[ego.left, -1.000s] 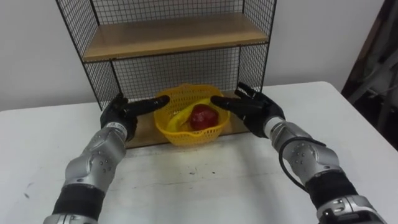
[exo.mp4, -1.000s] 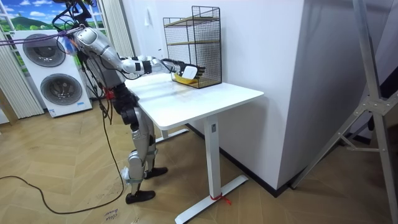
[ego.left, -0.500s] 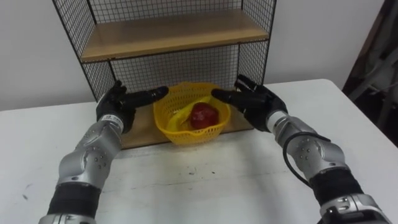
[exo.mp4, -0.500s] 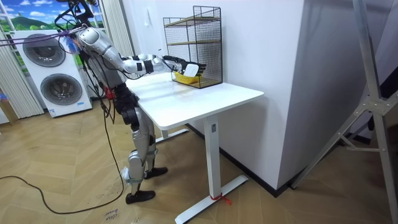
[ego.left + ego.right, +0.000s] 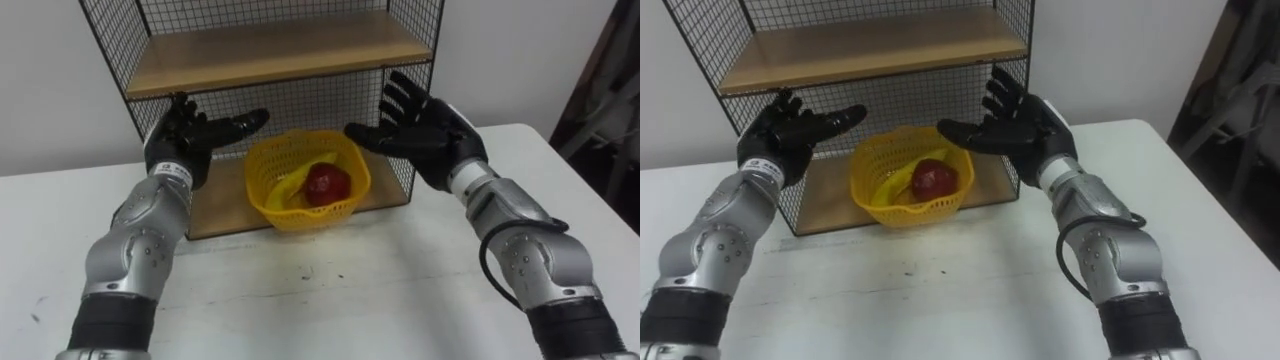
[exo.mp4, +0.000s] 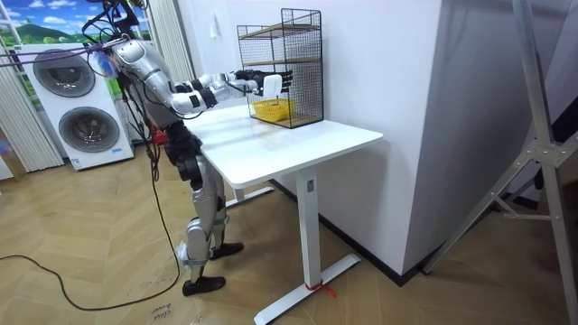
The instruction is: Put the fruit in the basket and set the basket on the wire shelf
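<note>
Your left hand [image 5: 185,135] and right hand [image 5: 425,130]: fingers spread, gripping nothing. Yellow basket [image 5: 303,214] sits below and between your fingertips, untouched, on the lower board of the wire shelf [image 5: 215,205], which stands on the table [image 5: 350,290]. Red fruit [image 5: 326,185] and banana [image 5: 284,191] lie inside.

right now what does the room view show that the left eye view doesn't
The room view adds the washing machines, the wooden floor and the table's leg, with the robot standing at the table. The left eye view adds the red fruit and banana lying in the basket. Both share that basket on the wire shelf's bottom board, with the left hand and right hand open, raised either side, apart from it.
</note>
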Motion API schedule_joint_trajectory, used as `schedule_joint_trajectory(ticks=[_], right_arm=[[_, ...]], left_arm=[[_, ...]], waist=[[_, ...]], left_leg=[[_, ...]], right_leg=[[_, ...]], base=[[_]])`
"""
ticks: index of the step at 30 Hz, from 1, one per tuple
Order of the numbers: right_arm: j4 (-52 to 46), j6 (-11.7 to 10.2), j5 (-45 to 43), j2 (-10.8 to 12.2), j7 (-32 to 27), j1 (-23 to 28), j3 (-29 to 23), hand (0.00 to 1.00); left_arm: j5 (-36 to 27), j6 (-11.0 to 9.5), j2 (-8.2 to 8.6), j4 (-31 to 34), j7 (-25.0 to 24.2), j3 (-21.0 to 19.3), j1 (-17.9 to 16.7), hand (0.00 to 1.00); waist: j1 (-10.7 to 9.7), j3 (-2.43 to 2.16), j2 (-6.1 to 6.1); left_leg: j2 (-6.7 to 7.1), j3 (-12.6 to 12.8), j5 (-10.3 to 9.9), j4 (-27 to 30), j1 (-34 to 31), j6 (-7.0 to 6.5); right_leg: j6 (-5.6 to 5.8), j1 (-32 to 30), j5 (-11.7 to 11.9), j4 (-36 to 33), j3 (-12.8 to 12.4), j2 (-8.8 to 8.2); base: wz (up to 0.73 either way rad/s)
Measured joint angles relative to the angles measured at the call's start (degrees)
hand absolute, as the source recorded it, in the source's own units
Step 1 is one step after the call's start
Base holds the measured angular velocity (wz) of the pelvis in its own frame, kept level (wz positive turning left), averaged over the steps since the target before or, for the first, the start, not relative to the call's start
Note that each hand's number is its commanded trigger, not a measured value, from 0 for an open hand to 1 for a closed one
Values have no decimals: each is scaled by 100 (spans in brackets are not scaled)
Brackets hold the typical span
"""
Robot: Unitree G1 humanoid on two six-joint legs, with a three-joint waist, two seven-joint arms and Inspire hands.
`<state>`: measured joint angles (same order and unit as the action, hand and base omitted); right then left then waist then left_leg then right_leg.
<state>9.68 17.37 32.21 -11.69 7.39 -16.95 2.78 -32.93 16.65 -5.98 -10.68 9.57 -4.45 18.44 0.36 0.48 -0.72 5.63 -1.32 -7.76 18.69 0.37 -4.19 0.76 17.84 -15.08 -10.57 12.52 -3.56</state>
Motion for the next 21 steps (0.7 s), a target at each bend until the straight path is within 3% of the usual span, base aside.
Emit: schedule_joint_trajectory(ticks=[6, 9, 13, 18, 21], right_arm=[[-458, 0, -87, -71, 13, 75, -35, 0], [-837, 3, -80, -138, -36, 267, -72, 0], [-1317, 3, -382, -204, -26, 773, -156, 0], [-1526, 3, -619, -205, 23, 1040, -203, 0], [-1696, 3, -563, -205, 101, 1195, -325, 0]], left_arm=[[-1, -3, -9, 678, -184, 25, -452, 0], [7, -3, -28, 932, -239, 38, -659, 0], [678, -3, -45, 1361, -300, 19, -932, 0], [868, -26, -44, 1407, -490, 10, -1104, 0], [832, -78, -45, 1408, -608, 19, -1475, 0]], waist=[[-16, 1, 24], [-25, -23, 67], [32, -81, 159], [102, -107, 230], [93, -106, 234]], left_leg=[[2, 77, 29, 2, -61, 1], [1, 92, 61, -19, -56, -3], [0, 101, 63, -29, -46, 0], [0, 130, 63, -114, 29, 0], [-13, 124, 64, -109, 14, 1]], right_leg=[[5, -82, -1, 84, -92, 9], [4, -75, 5, 87, -67, 8], [4, -72, 5, 81, -96, 10], [5, -44, 5, 82, -173, 6], [6, -77, 5, 91, -218, 8]], base=[[-7], [8], [-1], [-9], [-5]])
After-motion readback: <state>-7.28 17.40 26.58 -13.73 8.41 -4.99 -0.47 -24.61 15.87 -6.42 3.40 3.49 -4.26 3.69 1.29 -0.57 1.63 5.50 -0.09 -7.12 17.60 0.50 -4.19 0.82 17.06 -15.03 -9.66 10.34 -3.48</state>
